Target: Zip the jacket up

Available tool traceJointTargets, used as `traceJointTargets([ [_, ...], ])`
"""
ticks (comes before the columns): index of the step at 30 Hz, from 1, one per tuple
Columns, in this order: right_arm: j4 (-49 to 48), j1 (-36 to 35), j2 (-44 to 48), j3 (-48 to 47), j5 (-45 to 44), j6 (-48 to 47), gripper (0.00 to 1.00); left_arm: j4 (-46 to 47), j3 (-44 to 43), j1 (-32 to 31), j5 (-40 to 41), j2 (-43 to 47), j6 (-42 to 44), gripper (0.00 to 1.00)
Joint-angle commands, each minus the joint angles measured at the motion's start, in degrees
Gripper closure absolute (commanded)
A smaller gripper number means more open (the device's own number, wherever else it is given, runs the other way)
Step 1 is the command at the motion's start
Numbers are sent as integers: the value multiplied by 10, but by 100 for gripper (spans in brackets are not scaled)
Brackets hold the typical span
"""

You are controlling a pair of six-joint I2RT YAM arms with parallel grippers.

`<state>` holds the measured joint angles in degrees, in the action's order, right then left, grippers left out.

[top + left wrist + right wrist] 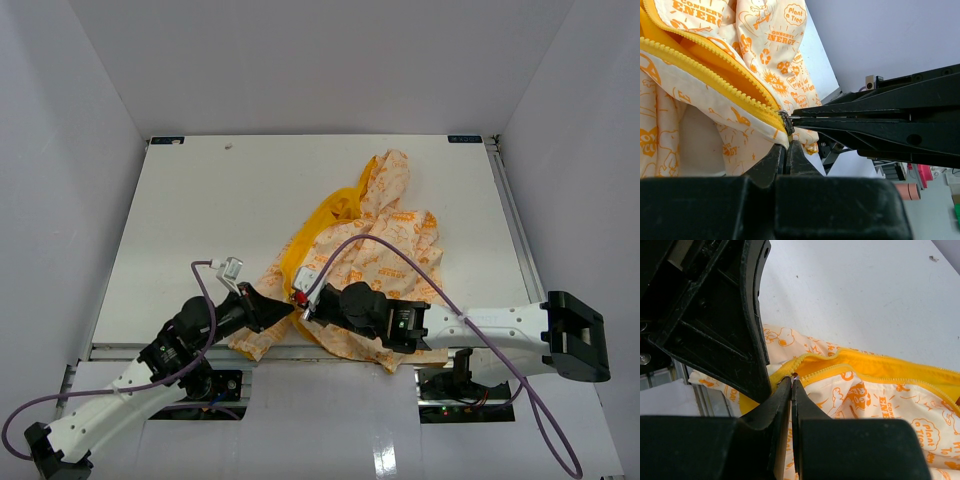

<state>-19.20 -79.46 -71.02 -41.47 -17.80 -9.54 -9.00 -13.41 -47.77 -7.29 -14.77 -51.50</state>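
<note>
Remotely, from the overhead camera, I see the jacket lying crumpled right of centre on the white table. It runs from the near edge up towards the far right corner, with its yellow lining turned out along its left side. Bare tabletop stretches from the jacket to the left edge and the far left corner. A narrower strip shows between the jacket and the right edge. White walls close in the left, far and right edges. Both arms meet at the jacket's bottom hem, right at the near edge, so there is little room around them.

The left gripper has its fingers pressed together, pinching the hem at the foot of the yellow zipper. The right gripper comes in from the side, just above the left gripper's tips. Its fingers are closed to a hairline, with their tips on the small metal zipper slider. The right wrist camera shows those same tips meeting at the end of the zipper teeth, hard against the left gripper's black body. Above the slider the two rows of teeth spread apart, with yellow lining between them. A purple cable loops across the printed cloth.
</note>
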Motion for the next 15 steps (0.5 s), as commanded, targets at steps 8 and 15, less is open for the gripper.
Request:
traceJointTargets([
  [8,-17,84,5,-40,100,-61,92,-13,7,0,-53,-5,-7,100],
  [15,-16,140,-60,-81,199,-67,92,-35,9,-1,-65,11,-4,100],
])
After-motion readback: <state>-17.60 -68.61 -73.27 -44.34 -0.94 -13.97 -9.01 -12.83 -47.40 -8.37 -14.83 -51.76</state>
